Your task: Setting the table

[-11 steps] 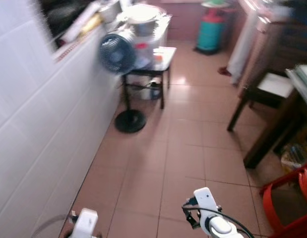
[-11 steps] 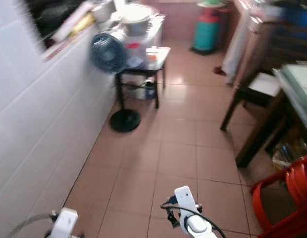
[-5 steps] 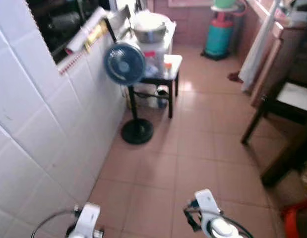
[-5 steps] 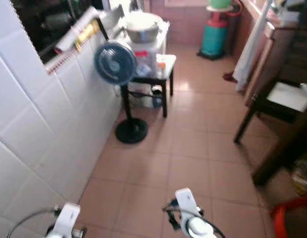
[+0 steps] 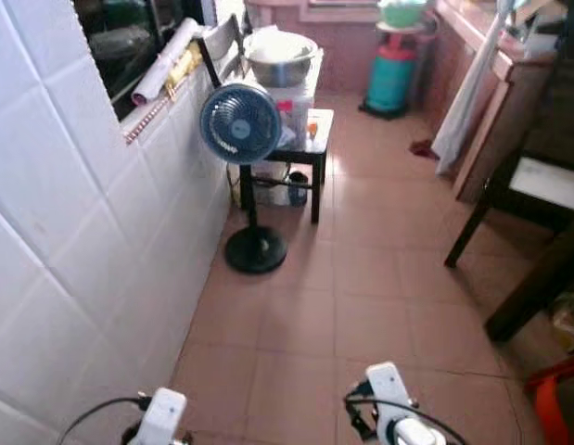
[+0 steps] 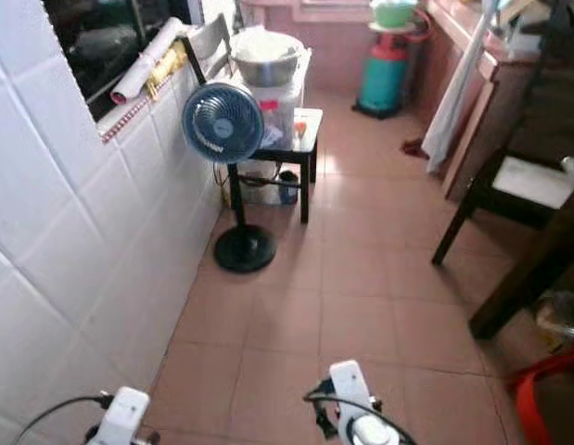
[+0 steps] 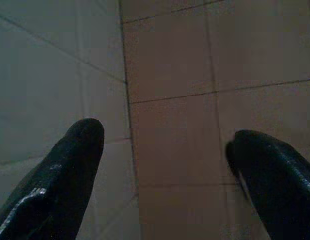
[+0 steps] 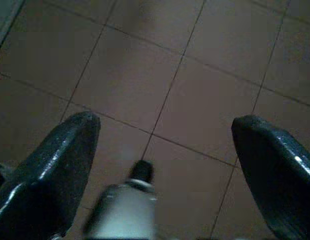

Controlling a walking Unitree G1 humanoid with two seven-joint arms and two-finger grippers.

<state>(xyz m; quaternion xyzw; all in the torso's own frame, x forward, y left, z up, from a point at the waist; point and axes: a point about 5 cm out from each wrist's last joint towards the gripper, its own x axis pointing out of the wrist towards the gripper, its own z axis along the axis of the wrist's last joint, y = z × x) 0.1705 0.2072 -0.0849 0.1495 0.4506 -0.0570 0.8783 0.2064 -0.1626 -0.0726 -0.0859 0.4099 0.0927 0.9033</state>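
At the left of the frame a white tiled wall (image 5: 73, 241) runs along the passage, with a dark opening (image 5: 129, 37) at the upper left that has a rolled white sheet (image 5: 166, 67) on its ledge. Low at the bottom left the left tool (image 7: 165, 170) hangs idle; its two black fingers (image 7: 69, 175) are spread wide with nothing between them, and under them is the joint between wall and floor (image 5: 342, 306).

A little to the right of the wall stands a blue fan (image 5: 240, 123) on a black round foot. Behind it is a dark chair (image 5: 310, 139) with a plastic container and a big metal bowl (image 5: 280, 57) on top. In the upper middle is a green gas cylinder (image 5: 392, 79).

At the bottom middle the right tool (image 8: 160, 175) points down at the floor tiles, its fingers also spread and empty. At the right edge a dark wooden chair (image 5: 528, 181) with a pale seat stands next to a dark leg, which I think belongs to the dining table, and something red (image 5: 557, 408) sits in the lower right corner.

No plate or cutlery can be made out, so I judge the robot is on its way to fetch them. The passage is narrow: a wide step could knock the fan over, or the right arm could catch the chair.
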